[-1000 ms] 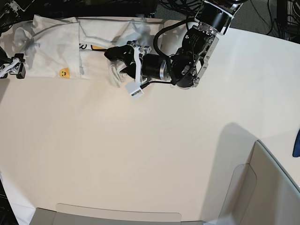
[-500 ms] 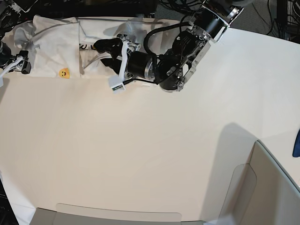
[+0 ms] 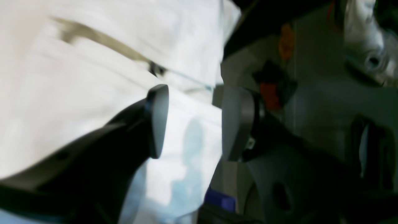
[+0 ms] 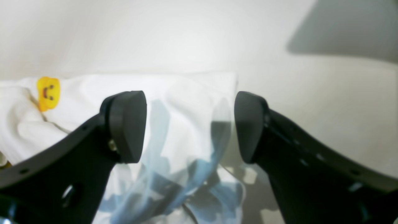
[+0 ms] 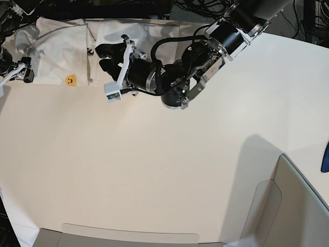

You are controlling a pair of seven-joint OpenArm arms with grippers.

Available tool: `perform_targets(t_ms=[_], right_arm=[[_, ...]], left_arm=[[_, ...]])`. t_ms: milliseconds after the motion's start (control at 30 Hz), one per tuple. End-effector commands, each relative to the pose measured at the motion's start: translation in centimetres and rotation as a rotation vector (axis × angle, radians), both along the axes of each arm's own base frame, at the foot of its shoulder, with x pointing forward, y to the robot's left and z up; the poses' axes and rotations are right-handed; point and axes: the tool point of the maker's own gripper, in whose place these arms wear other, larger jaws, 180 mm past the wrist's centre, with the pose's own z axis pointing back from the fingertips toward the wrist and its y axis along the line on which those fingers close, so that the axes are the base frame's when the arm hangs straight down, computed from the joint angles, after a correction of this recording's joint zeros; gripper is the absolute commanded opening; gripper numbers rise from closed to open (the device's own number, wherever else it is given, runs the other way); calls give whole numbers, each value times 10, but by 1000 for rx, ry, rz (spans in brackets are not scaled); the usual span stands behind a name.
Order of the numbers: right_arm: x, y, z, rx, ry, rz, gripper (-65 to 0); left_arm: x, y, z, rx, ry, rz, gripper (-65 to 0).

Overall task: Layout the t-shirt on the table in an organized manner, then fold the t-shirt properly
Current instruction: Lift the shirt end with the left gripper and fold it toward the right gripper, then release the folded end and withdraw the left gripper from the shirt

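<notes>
Beyond the far edge lay dark floor [image 5: 288,15] strewn with black cables [image 5: 190,10]. A grey panel [image 5: 288,206] stood at the near right corner, and a second pale panel [image 5: 128,239] ran along the near edge. A blue object [image 5: 325,157] showed at the right border, too cropped to identify. Light was bright and even, casting a soft grey shadow [image 5: 247,170] beside the corner panel.

You have the wide table [image 5: 154,170] bare and open to pass over. At its far edge the t-shirt [image 5: 56,51] lies, with the left arm [image 5: 180,77] stretched across it. The grey panel [image 5: 298,206] blocks the near corner.
</notes>
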Motion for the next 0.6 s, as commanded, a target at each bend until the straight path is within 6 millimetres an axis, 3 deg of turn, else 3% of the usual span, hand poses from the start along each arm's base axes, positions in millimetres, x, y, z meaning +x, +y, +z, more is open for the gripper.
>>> perform_targets(t_ms=[0,167,433,567], right_arm=[[8,-5,13,-24,-43,9,-213],[8,-5,14,-21,-47,11,-213],[18,-4,22,-22,-81,14,-211],[22,-4,25,-23,-95,14,-211]], left_arm=[[16,6,14,-44,-18,45,-412],[43,42,3,-40,24,203,-419],[62,89,-13,-31,81,383,-419],[75,125,-20,-35,107,517,-419]])
